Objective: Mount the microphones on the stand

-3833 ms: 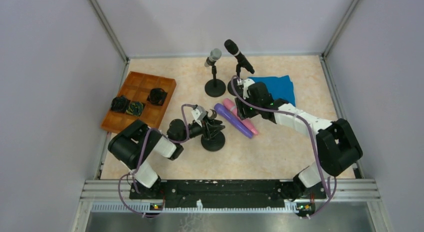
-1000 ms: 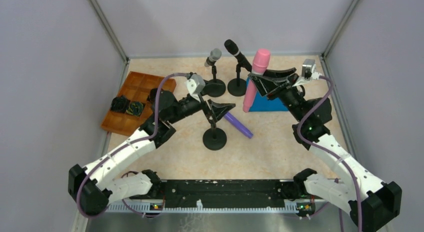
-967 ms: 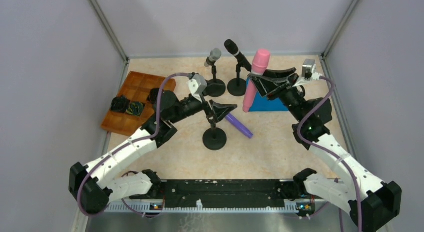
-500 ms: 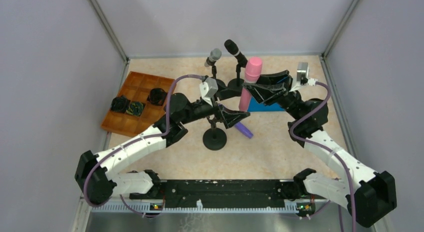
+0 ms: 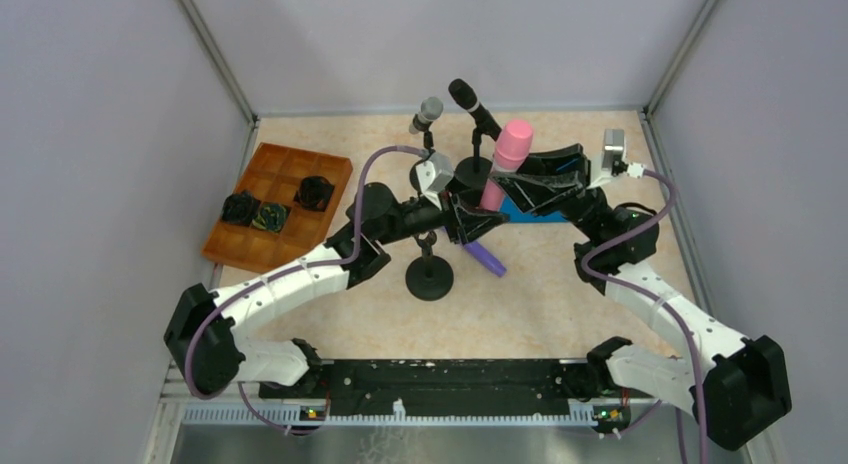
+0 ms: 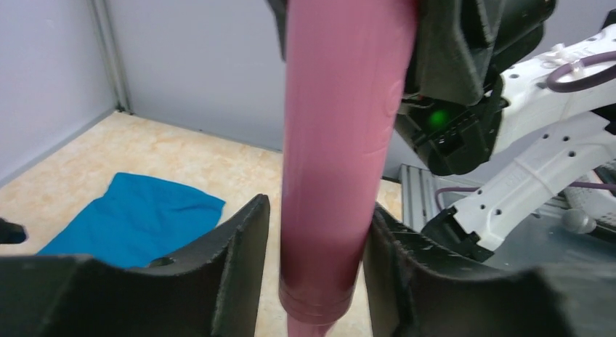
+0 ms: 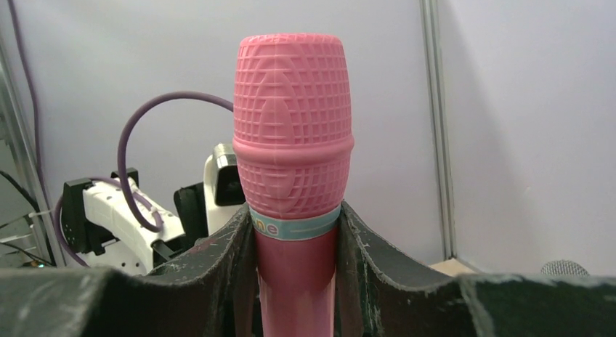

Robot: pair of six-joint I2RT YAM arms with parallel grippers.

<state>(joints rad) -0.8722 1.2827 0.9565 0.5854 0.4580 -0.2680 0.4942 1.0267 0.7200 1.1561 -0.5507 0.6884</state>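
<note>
My right gripper is shut on the pink microphone just under its head and holds it upright above the table. My left gripper straddles its lower body, jaws open with a slim gap on one side. The purple microphone lies on the table below. An empty black stand is close by. The silver-grey microphone and the black microphone sit in stands at the back.
A blue cloth lies under the right arm. A brown compartment tray with dark items sits at the left. Grey walls enclose the table on three sides.
The left gripper has swung right, away from the empty stand, onto the pink microphone's lower body, and its jaws have opened wider. The right arm brought the pink microphone up off the table.
</note>
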